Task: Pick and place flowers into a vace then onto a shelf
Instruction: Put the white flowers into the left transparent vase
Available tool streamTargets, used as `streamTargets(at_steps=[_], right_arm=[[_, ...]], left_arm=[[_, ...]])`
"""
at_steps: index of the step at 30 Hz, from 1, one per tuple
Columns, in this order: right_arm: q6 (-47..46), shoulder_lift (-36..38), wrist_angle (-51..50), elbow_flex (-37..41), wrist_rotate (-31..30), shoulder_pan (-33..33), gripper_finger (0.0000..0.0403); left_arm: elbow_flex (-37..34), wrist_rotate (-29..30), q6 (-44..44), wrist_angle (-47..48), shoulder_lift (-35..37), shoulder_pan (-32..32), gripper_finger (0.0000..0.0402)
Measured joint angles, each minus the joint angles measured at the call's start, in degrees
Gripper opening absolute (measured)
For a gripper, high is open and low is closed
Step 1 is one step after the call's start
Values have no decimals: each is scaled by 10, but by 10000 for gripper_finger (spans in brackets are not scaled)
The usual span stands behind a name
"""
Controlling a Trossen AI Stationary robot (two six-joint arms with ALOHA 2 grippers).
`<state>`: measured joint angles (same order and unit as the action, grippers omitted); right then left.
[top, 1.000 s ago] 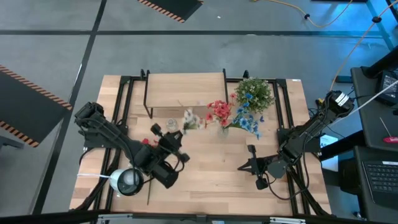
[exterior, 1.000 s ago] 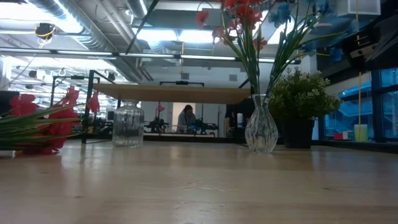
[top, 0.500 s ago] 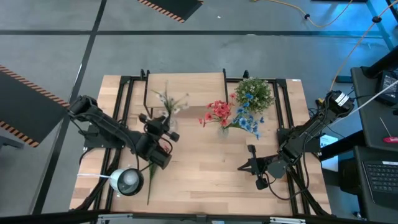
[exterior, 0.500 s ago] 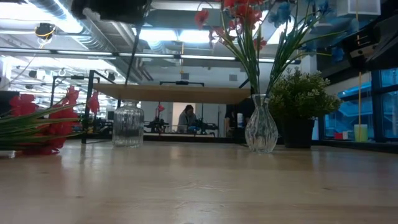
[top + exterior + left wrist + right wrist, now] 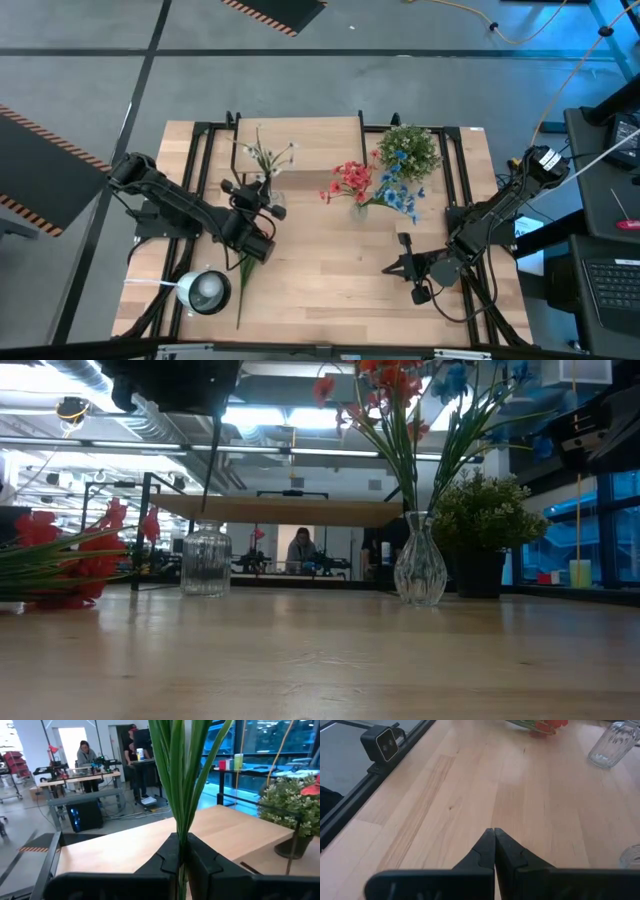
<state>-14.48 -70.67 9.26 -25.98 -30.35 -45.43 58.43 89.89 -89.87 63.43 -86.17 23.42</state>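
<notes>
My left gripper is shut on the whitish-cream flower sprig and holds it upright over the ribbed glass jar in front of the shelf. The stem hangs toward the jar's mouth. A red flower lies flat on the table at the left. A glass vase stands mid-table with red and blue flowers in it. My right gripper is shut, low over the table's right part, with nothing in it. My left gripper pinches the sprig's green stem between its two fingers, below the long leaves. The fingers lie level and across the stem. The sprig stands upright, lifted clear, and its lower stem end hangs just over the jar's mouth.
A bushy green potted plant stands at the back right beside the vase. A white round object sits at the near left corner. A small camera is mounted at the near table edge. Bare wood lies mid-table in front of the vase.
My left gripper has moved toward the table's left and far side, to the jar, and has come down. It has rolled, so the cream sprig, which leaned toward the right, now stands upright with its stem over the jar.
</notes>
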Motion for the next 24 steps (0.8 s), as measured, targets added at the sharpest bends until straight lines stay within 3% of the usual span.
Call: streamTargets(at_steps=[8, 14, 24], right_arm=[[14, 0, 0, 0, 0, 0, 0], [15, 0, 0, 0, 0, 2, 0], [15, 0, 0, 0, 0, 2, 0]], left_arm=[[16, -35, 128, -67, 0, 1, 13], [59, -98, 347, -164, 2, 2, 13], [63, -241, 726, -455, 21, 0, 13]])
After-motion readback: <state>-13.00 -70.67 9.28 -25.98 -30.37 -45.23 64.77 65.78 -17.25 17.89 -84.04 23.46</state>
